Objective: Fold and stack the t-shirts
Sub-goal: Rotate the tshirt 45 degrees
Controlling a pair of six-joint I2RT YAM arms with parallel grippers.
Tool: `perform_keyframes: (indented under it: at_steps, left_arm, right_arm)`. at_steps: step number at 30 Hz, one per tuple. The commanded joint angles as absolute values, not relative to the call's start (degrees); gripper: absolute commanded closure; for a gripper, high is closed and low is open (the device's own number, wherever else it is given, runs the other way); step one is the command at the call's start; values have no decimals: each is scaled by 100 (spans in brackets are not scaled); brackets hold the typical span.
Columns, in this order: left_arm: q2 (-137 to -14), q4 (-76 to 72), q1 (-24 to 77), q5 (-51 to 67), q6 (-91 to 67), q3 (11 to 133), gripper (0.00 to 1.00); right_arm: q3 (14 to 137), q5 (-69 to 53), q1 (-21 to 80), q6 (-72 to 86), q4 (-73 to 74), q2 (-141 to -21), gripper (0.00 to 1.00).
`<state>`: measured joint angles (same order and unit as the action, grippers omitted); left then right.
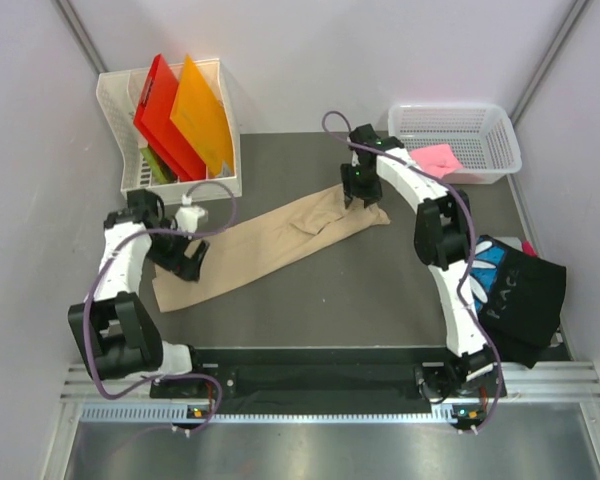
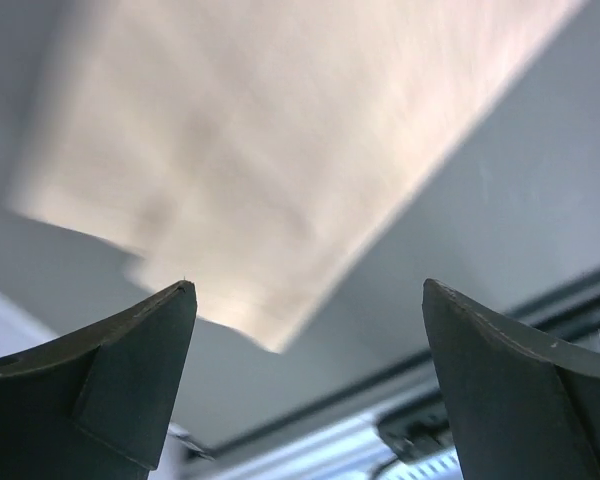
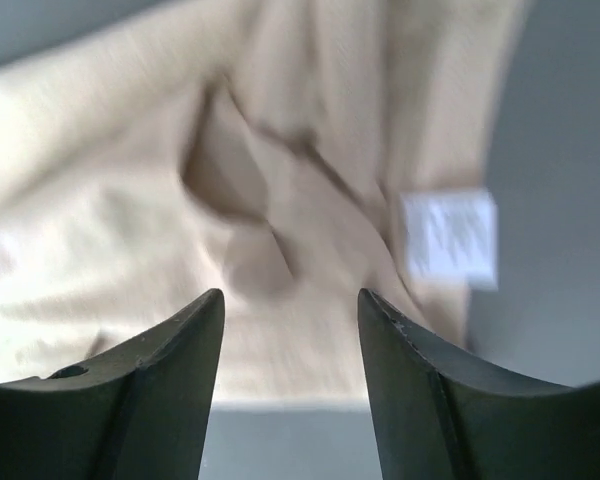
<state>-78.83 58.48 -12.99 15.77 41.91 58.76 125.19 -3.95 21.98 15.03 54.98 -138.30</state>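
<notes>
The tan t-shirt [image 1: 270,245] lies as a long folded strip running diagonally across the dark mat. My left gripper [image 1: 188,262] hovers over its near-left end, and in the left wrist view the left gripper [image 2: 307,290] is wide open with nothing between the fingers and the tan cloth [image 2: 280,150] beyond them. My right gripper [image 1: 363,197] is over the far-right end. In the right wrist view it [image 3: 291,295] stands open just above the rumpled tan cloth [image 3: 130,220], with the white neck label [image 3: 448,238] to its right. The black t-shirt [image 1: 520,290] lies at the right edge. A pink t-shirt [image 1: 435,157] sits in the basket.
A white rack [image 1: 115,120] at the back left holds stiff red [image 1: 160,115] and orange [image 1: 205,115] sheets. A white mesh basket [image 1: 480,135] stands at the back right. Grey walls close in on both sides, and a metal rail runs along the near edge.
</notes>
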Motion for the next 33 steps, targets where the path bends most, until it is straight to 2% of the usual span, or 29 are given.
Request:
perform_keyframes:
  at_steps: [1,5,10,19,26,33]
  left_arm:
    - [-8208,5890,-1309,2031,4061,6916,1]
    - [-8866,5468,-1301,1855,4017,6996,1]
    - [-9395,4905,-1301,1337,4025,6654,1]
    - [-9519,4676,-1292,1134,3955,6381,1]
    - [-9220,4606,-1301,941,4104,6030,1]
    - [-9105,4614,-1301,879,4175,6117,1]
  right_arm:
    - [12419,430,2197,1854,5940,-12605,44]
    - [12411,536,2215,1986,6459,-12393,45]
    - [11822,176,2250,1969,5899,-12190,46]
    - [12094,-571,2311,1916,5512,-13122,52]
    - [10900,-449,2347,1740,5291,-12780,55]
    - [9362,-53,2364,1670,5142,-11876,57]
